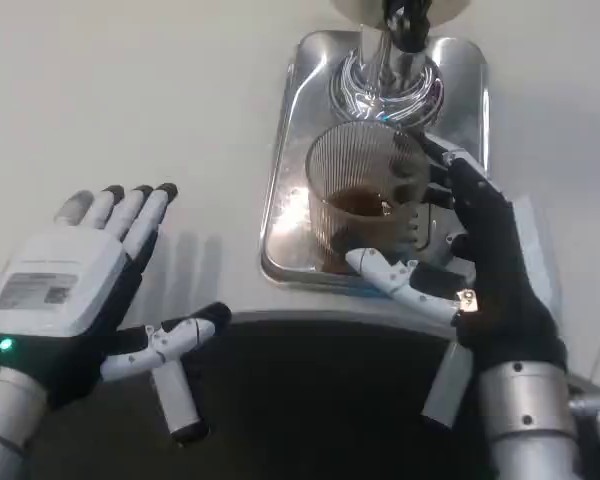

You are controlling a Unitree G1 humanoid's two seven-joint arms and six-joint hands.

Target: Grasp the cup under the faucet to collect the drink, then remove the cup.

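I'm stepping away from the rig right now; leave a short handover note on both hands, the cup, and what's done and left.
Right hand: wrapped around the ribbed glass cup, thumb in front, fingers behind.
Left hand: open, palm down over the table, holding nothing.
Cup: held upright above the metal drip tray, just in front of the faucet, some dark drink in the bottom.
Done: cup grasped, drink collected.
Left: take the cup away.

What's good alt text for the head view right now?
The right hand grips a ribbed clear cup holding a little brown drink, above a metal drip tray, in front of the faucet. The left hand lies open, back up, over the white table.
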